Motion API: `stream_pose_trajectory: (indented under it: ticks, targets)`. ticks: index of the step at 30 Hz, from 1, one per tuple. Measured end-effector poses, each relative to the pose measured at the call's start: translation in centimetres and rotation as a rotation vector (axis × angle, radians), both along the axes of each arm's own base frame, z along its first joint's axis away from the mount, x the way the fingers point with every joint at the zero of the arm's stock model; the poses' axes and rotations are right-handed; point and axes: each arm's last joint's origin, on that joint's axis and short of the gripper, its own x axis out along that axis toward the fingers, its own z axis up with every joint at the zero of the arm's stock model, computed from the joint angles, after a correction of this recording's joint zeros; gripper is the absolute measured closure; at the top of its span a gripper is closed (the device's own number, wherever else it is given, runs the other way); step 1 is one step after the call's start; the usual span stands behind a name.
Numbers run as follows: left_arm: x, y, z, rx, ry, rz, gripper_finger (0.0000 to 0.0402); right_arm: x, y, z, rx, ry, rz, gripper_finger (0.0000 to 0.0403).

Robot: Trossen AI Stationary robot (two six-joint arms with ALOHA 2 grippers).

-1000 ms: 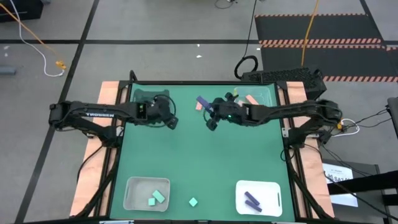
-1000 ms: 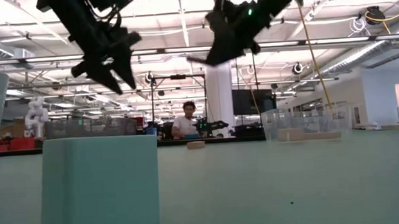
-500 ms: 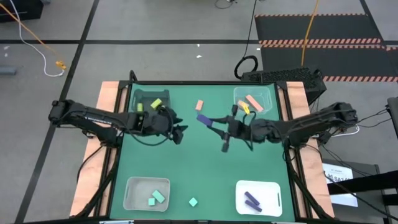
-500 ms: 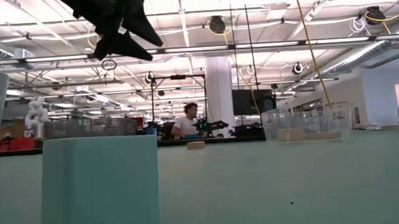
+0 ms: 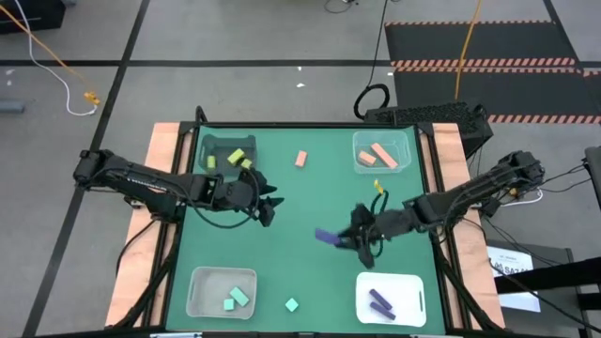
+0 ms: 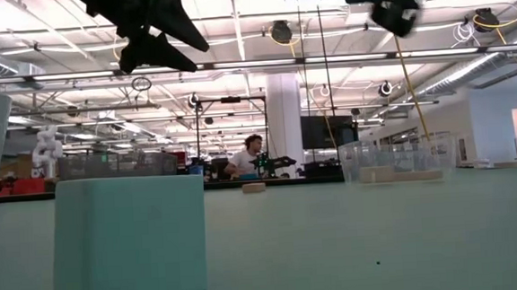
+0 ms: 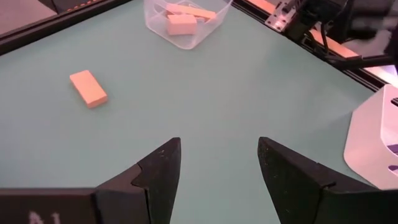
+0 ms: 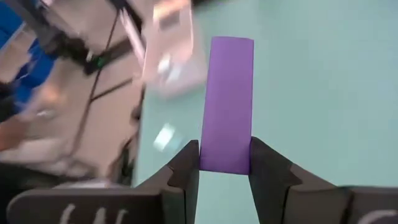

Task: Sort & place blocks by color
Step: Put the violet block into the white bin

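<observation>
**Purple bar held over the green table**

Green matting (image 5: 282, 244) is seen covering the table, with grey floor around it and a bright hall behind in the low view, where a person (image 6: 252, 156) is seated far off. Four bins are set at the corners, read on a clock face over the high view: a dark bin (image 5: 212, 146) at 11 o'clock with three yellow-green blocks (image 5: 238, 156), a clear bin (image 5: 402, 143) at 1 o'clock with salmon-pink bars (image 5: 383, 153), a white bin (image 5: 408, 286) at 5 o'clock with two purple bars (image 5: 379, 300), and a grey bin (image 5: 202, 282) at 7 o'clock with two mint-teal blocks (image 5: 238, 298).

The right gripper (image 5: 347, 238) is placed toward 4 o'clock of the table's middle, above the white bin's 11 o'clock side. A purple bar (image 8: 227, 106) is clamped between its fingers (image 8: 185, 167); the bar is a smooth, matte, rectangular piece, gripped at one end with the rest projecting forward.

The left gripper (image 7: 219, 165) is held toward 9 o'clock of the middle, its jaws spread with nothing between them.

A salmon-pink bar (image 5: 301, 159) is left loose on the mat toward 12 o'clock, and a small mint-teal cube (image 5: 292, 305) at 6 o'clock, just beside the grey bin.
</observation>
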Motion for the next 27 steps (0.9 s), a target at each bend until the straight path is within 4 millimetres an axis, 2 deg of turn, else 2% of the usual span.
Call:
stream_pose_trajectory:
  ticks: [6, 11, 17, 22, 27]
  targets:
    - [0.1, 0.0, 0.0, -0.012, -0.005, 0.009, 0.0188, -2.7, 3.0, -1.8, 0.305, 0.363, 0.016, 0.0311]
    - [0.2, 0.0, -0.3, -0.012, 0.005, 0.01, 0.0188, -5.2, 5.2, -2.6, 0.417, 0.596, 0.01, 0.0311]
    - [0.6, 0.0, -0.7, -0.019, 0.015, 0.018, 0.0188, -7.2, 7.4, -2.7, 0.501, 0.763, 0.09, 0.0311]
    - [0.9, 0.0, -1.4, -0.031, 0.032, 0.031, 0.0188, -7.9, 7.8, -2.9, 0.515, 0.819, 0.078, 0.0309]
    - [1.2, -0.1, -1.5, -0.049, 0.016, 0.04, 0.0188, -8.1, 7.7, -3.5, 0.507, 0.83, 0.069, 0.0267]
